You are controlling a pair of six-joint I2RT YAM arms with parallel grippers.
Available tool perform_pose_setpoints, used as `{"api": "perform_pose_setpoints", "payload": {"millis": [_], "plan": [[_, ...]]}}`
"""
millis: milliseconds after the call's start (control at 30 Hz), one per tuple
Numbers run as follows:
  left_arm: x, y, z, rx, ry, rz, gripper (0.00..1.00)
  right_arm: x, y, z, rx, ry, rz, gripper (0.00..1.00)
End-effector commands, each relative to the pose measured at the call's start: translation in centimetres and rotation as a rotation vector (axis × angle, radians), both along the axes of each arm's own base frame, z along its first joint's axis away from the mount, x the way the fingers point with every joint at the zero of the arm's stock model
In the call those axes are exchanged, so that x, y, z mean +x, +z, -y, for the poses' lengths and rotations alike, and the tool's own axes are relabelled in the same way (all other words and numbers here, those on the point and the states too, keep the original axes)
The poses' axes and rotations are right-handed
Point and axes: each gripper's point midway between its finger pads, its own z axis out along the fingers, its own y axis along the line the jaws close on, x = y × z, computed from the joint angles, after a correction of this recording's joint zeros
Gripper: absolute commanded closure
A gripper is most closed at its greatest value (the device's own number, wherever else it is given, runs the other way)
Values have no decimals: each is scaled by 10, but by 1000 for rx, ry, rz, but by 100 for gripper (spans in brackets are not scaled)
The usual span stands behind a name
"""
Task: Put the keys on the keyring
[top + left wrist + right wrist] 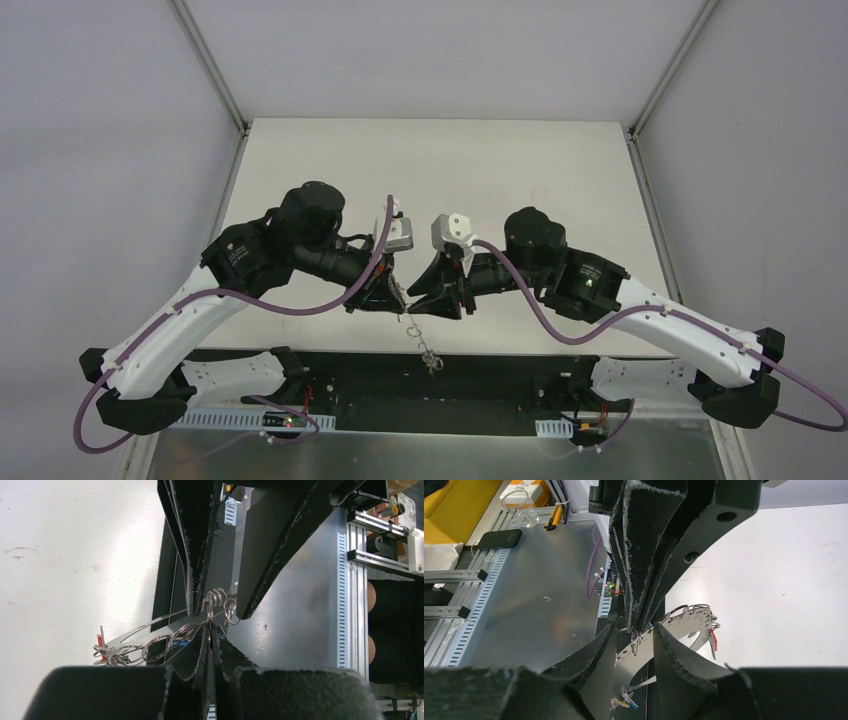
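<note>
Left arm [190, 310] reaches in from 7 o'clock, elbow bent, wrist aimed toward 4 o'clock. Right arm [680, 335] reaches in from 5 o'clock, wrist aimed toward 8 o'clock. Left gripper [397, 303]: fingers pressed together, pinching keyring [216, 599]. Right gripper [428, 304]: tip to tip with left, fingers spread either side of left fingertips.

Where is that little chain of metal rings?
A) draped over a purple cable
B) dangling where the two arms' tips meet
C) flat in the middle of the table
B: the keyring hangs below where the left end effector and right end effector meet tip to tip.
</note>
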Motion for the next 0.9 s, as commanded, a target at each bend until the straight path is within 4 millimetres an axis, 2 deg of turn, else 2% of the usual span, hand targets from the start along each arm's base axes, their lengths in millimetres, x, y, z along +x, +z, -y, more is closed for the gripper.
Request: {"api": "perform_pose_setpoints", "payload": {"millis": [0, 500, 867], "plan": [[-2, 22, -3, -59, -14, 67, 100, -10, 27, 0, 84, 57, 27, 65], [-3, 27, -3, -71, -19, 80, 100, -11, 20, -7, 68, 82, 22, 65], [-3, 28, -5, -72, -13, 89, 100, -13, 19, -9, 56, 99, 10, 82]]}}
